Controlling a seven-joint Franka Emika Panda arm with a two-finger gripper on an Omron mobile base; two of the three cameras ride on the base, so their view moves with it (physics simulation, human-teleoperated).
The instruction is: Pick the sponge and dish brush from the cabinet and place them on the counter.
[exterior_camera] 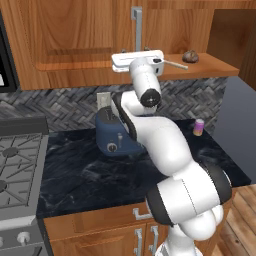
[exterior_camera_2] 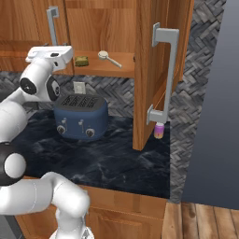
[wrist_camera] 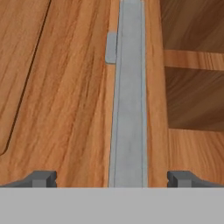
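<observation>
The cabinet [exterior_camera_2: 93, 18] has its right door [exterior_camera_2: 149, 70] swung open and its left door [exterior_camera: 75, 25] shut. On its lowest shelf lie the yellow sponge [exterior_camera_2: 82, 60] and the cream dish brush [exterior_camera_2: 110, 58], whose handle [exterior_camera: 175, 64] also pokes out past my hand. My gripper [wrist_camera: 113, 179] is open and faces the left door's silver bar handle [wrist_camera: 129, 96], which runs straight between the two fingertips [wrist_camera: 43, 178] without touching them. The hand [exterior_camera: 137, 60] sits at shelf height, above the dark marbled counter [exterior_camera: 85, 175].
A blue toaster [exterior_camera_2: 81, 116] stands on the counter under the cabinet. A small purple-and-cream jar [exterior_camera: 199, 127] sits at the right, below the open door. A dark brown lump [exterior_camera: 190, 56] rests on the shelf's right end. The stove [exterior_camera: 17, 165] is at the left.
</observation>
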